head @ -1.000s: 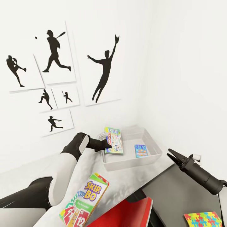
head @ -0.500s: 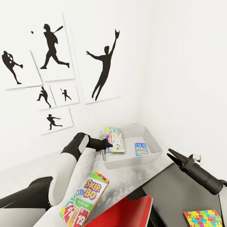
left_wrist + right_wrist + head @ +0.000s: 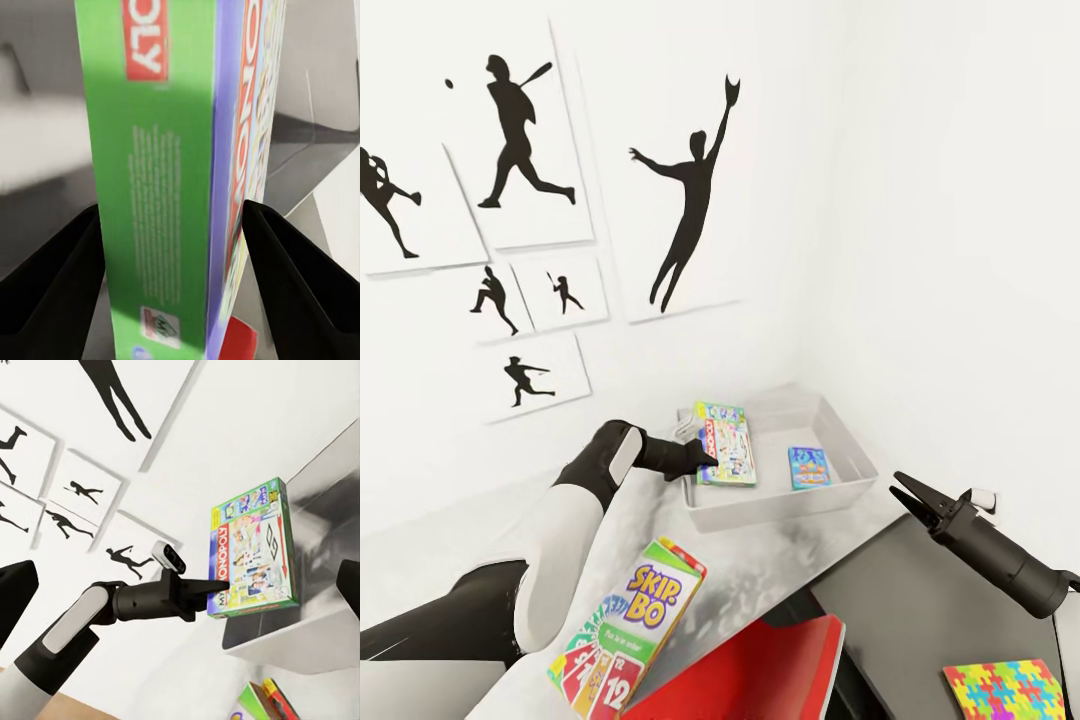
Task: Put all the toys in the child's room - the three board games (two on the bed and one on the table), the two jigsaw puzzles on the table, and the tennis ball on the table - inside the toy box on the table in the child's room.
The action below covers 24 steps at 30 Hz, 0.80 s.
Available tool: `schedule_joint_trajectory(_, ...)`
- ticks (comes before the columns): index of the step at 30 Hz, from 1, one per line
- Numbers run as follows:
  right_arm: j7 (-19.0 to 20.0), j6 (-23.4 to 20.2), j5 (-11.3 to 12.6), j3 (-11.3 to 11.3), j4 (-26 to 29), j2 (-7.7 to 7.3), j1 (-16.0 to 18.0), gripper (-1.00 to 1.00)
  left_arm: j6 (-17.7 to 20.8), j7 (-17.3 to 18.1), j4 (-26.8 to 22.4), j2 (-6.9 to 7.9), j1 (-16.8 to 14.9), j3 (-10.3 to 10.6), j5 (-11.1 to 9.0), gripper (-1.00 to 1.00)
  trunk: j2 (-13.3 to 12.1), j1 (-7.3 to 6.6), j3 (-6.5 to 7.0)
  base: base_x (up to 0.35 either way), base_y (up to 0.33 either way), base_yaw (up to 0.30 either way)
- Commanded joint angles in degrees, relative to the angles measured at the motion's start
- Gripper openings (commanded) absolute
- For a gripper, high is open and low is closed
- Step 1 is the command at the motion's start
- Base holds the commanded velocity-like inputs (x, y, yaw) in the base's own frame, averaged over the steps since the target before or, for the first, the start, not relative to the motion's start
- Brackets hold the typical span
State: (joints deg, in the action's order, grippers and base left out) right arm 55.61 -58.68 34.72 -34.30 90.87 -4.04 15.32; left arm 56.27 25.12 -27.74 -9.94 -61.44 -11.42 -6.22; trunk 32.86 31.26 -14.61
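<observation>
A: Head view, left gripper (image 3: pixel 703 462): black jaws closed on the green-edged white-blue Monopoly board game box (image 3: pixel 723 444), held upright over the near-left rim of the light grey open-topped toy box (image 3: pixel 780 505).

B: Left wrist view agrees; both fingers (image 3: pixel 56 277) press the box's faces (image 3: pixel 161 187). Right gripper (image 3: pixel 908 497)?

A: Jaws parted, holding nothing, to the right of the toy box.

B: Other items?

A: Small blue board game (image 3: pixel 809 467) lies flat inside the toy box. Yellow-green-red Skip-Bo box (image 3: pixel 630 630) stands tilted on the pale table (image 3: pixel 750 575), nearer than the toy box. Multicoloured jigsaw puzzle slab (image 3: pixel 1005 690) sits nearer still, to the right.
</observation>
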Motion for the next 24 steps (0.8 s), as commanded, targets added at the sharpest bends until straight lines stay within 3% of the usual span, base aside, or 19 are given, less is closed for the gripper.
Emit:
schedule_joint_trajectory(1,0.3,-0.2,-0.2,-0.1,0.0,0.00,0.1,1.00,0.5,-0.1,-0.1,-0.06,0.0,-0.4,-0.3,-1.00,0.1,0.02,-0.19,0.000,0.000,0.000)
schedule_joint_trajectory(8,0.3,-0.2,-0.2,-0.1,0.0,0.00,0.1,1.00,0.5,-0.1,-0.4,-0.06,-0.1,-0.4,-0.5,-1.00,0.1,0.02,-0.84,0.000,0.000,0.000)
schedule_joint_trajectory(16,0.3,-0.2,-0.2,-0.1,0.0,0.00,0.1,1.00,3.0,0.3,-4.3,-0.06,-0.1,-0.3,-4.1,-1.00,0.1,0.02,-1.58,0.000,0.000,0.000)
schedule_joint_trajectory(24,0.3,-0.2,-0.2,-0.1,0.0,0.00,0.1,1.00,3.5,0.3,-5.6,-0.06,-0.2,-0.3,-4.4,-1.00,0.1,0.02,-2.32,0.000,0.000,0.000)
